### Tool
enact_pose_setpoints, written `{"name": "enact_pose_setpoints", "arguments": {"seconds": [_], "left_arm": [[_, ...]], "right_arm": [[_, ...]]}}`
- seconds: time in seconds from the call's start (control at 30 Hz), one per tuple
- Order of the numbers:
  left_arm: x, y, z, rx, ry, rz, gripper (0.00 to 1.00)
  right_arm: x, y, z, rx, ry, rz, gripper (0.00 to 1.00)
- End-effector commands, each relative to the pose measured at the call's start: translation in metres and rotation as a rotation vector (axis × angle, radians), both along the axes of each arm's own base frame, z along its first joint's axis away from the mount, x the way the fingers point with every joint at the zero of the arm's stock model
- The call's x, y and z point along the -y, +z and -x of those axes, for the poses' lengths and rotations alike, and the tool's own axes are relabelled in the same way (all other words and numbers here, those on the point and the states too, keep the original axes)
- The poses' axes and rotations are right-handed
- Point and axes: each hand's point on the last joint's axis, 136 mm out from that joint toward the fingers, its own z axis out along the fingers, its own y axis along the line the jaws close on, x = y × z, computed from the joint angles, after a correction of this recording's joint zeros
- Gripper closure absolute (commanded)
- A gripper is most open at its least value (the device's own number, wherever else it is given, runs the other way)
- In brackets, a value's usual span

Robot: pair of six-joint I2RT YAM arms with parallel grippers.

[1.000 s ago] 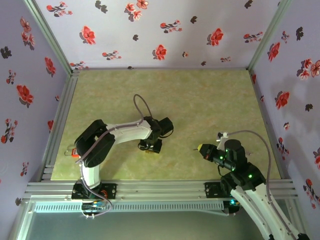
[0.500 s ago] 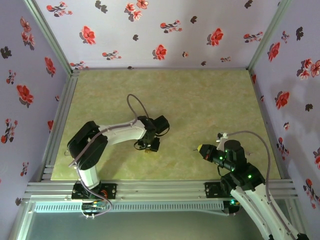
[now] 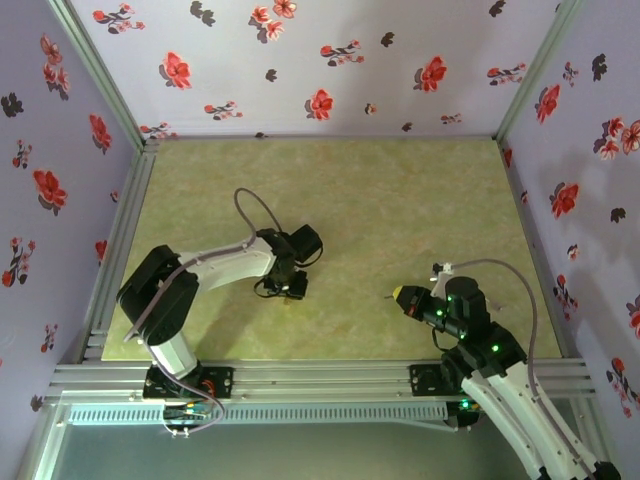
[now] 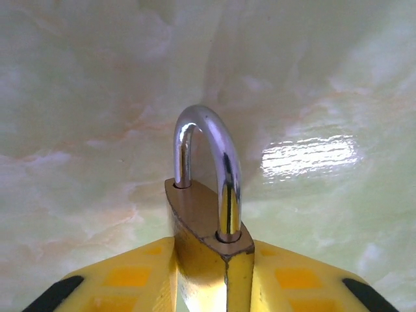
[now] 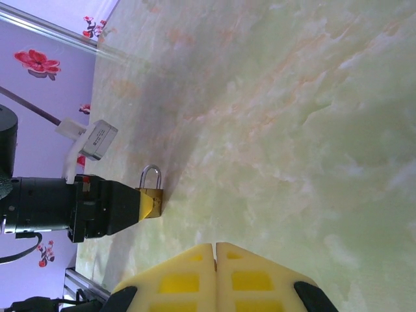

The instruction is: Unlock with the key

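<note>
1. The right gripper (image 5: 216,276) sits at the bottom edge, its two yellow fingers pressed flat together with a thin key held between them.
2. A pale green, marble-patterned table (image 5: 305,123) spreads across most of the picture.
3. A small brass padlock (image 5: 153,194) with a silver shackle lies well beyond the fingers, towards the left.
4. The left gripper (image 5: 148,205), black with yellow tips, reaches in from the left edge, its tips against the padlock's body.
5. A white block (image 5: 96,138) juts from that arm just above the gripper.
6. A purple wall (image 5: 58,39) with red flowers rises behind a metal rail (image 5: 52,29) at the table's far edge.
</note>
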Motion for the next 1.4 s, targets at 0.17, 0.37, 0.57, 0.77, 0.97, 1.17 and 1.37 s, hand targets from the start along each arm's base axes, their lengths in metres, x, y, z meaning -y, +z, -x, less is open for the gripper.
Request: {"name": "enact_pose_setpoints", "arguments": {"seconds": [0.17,0.37,0.57,0.77,0.97,1.17,1.37], "left_arm": [[-0.026,-0.019,0.012,-0.088,-0.026,-0.096,1.0],[-0.024,-0.022,0.01,-0.086,-0.027,-0.088,1.0],[0.002,0.005,-0.005,-0.009,-0.024,0.058,1.0],[0.076,0.122,-0.065,0.296,0.149,0.687,1.0],[0.104,0.242,-0.114,0.515,0.39,1.358,1.0],[0.122,0.289,-0.125,0.5,0.528,1.742,1.0],[0.131,0.309,-0.115,0.531,0.547,1.827,1.0]], "right_arm": [[-0.003,0.003,-0.005,0.006,-0.006,-0.024,1.0],[-0.005,0.003,-0.008,0.004,-0.002,-0.023,1.0],[-0.01,0.008,-0.014,0.012,0.009,-0.032,1.0],[-0.019,0.054,-0.03,0.133,-0.008,-0.142,1.0],[-0.014,0.135,-0.056,0.371,-0.113,-0.314,1.0],[-0.014,0.194,-0.071,0.574,-0.182,-0.474,1.0],[-0.025,0.201,-0.085,0.6,-0.206,-0.532,1.0]]}}
